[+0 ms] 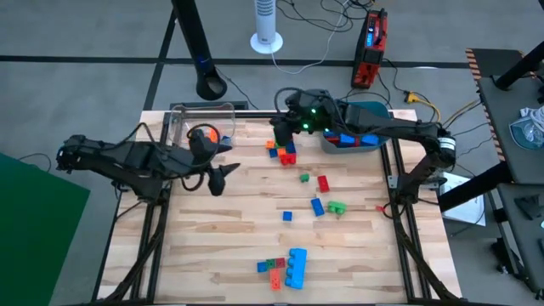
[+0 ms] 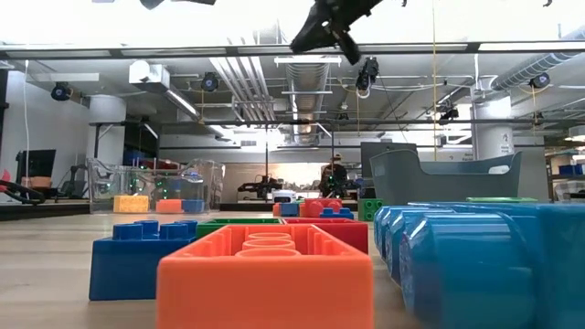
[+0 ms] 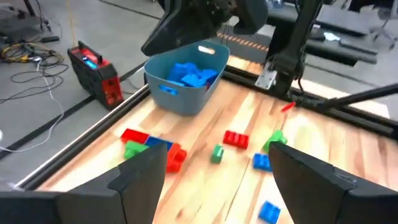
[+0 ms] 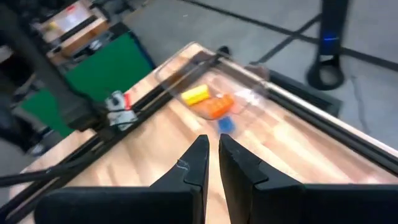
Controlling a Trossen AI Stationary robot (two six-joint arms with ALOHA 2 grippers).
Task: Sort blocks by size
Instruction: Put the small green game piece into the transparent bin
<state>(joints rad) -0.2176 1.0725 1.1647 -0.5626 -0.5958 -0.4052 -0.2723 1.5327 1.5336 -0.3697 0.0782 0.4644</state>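
Observation:
Loose blocks lie scattered on the wooden table: a mixed cluster near the far edge, green, red and blue ones in the middle, and a large blue brick with small ones beside it near the front. My left gripper hovers open left of the middle, pointing toward the cluster. My right gripper hangs shut and empty above the far edge, between the clear box and the teal tub, pointing toward the box.
The teal tub at the far right holds blue blocks. The clear box at the far left holds yellow, orange and blue blocks. Bare wood lies at the near left.

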